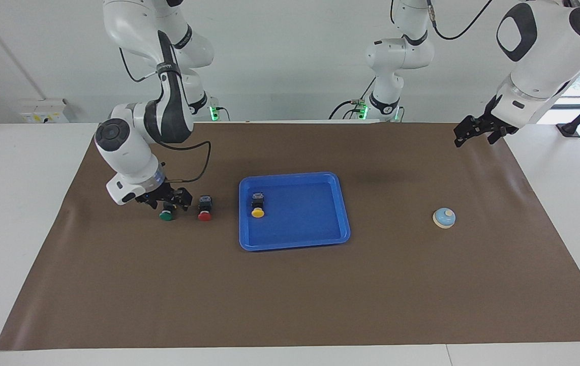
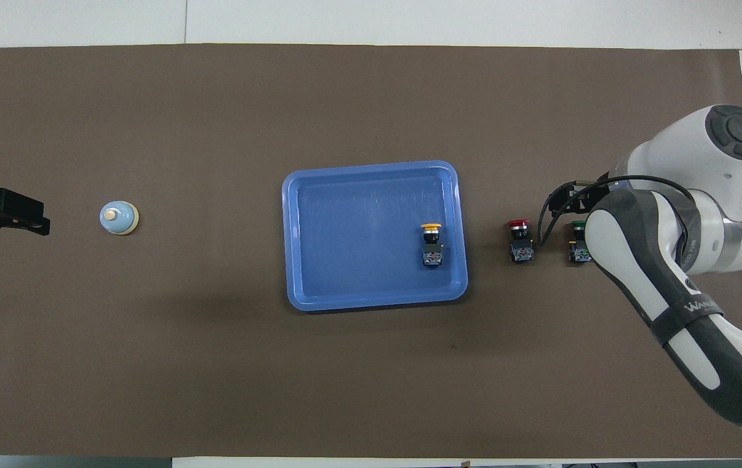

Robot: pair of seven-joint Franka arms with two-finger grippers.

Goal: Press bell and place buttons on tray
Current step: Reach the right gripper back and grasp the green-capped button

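Observation:
The blue tray (image 1: 343,213) lies mid-table and also shows in the overhead view (image 2: 371,174). The yellow button (image 1: 257,206) lies on its side in the tray, toward the right arm's end (image 2: 432,240). The red button (image 1: 204,208) and the green button (image 1: 166,215) lie on the mat beside the tray. My right gripper (image 1: 169,202) is low over the green button (image 2: 579,229), its open fingers still above the button's black body. The bell (image 1: 444,217) stands toward the left arm's end (image 2: 118,217). My left gripper (image 1: 478,134) hangs open and empty in the air.
A brown mat (image 1: 290,295) covers the table. The right arm's forearm (image 2: 670,305) reaches over the mat at its own end. The left gripper (image 2: 16,218) hovers over the mat's edge at the left arm's end, apart from the bell.

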